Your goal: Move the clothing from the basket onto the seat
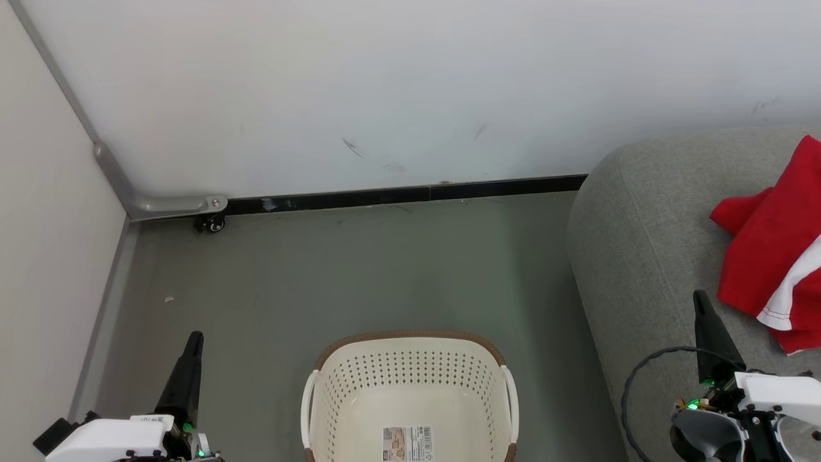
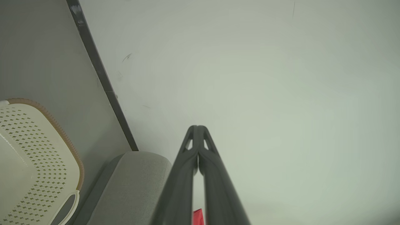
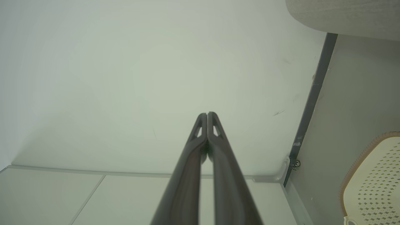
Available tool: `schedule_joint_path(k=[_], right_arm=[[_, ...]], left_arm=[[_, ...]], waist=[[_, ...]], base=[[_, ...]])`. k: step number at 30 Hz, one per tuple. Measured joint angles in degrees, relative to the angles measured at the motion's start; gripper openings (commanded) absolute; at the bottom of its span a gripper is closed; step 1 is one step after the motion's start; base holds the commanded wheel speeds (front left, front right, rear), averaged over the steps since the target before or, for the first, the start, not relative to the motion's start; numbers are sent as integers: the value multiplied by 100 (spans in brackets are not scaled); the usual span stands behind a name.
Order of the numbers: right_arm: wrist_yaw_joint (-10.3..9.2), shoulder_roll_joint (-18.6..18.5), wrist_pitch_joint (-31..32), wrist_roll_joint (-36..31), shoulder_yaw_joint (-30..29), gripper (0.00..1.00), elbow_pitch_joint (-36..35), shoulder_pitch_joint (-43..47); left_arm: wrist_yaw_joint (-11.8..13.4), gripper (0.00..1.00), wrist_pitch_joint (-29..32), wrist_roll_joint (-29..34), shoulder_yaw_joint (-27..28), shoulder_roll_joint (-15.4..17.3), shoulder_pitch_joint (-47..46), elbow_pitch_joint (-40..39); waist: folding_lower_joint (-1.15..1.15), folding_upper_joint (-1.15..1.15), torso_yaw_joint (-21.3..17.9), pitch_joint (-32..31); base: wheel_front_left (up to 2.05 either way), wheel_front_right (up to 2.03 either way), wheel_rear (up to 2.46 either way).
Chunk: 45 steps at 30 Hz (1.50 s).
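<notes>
Against the white wall (image 1: 385,77), at the right, stood the grey sofa seat (image 1: 641,256). Beside it on the floor (image 1: 321,276) sat the cream laundry basket (image 1: 410,369) (barcode sticker (image 1: 407,444) showing on its bottom). Red-and-white clothing (image 1: 770,256) lay crumpled on the seat. Left gripper (image 2: 197,128) and right gripper (image 3: 207,114) each hung with fingers pressed tip to tip.

Grey-green floor (image 1: 385,269): cream perforated basket (image 1: 410,375) sits on it at bottom centre, barcode sticker (image 1: 408,444) visible on its bottom. Grey sofa seat (image 1: 641,256) stands to its right, not touching. Red-and-white clothing (image 1: 770,256) lies crumpled on the seat. Small pale speck (image 1: 169,299) on floor, left.
</notes>
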Motion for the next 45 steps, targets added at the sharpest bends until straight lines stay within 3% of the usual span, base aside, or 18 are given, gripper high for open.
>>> schedule_joint_path(k=[45], right_arm=[[0, 0, 0, 1, 0, 0, 0, 0]], left_arm=[[0, 0, 0, 0, 0, -2, -7, 34]], waist=[[-1, 0, 1, 1]], base=[[0, 0, 0]])
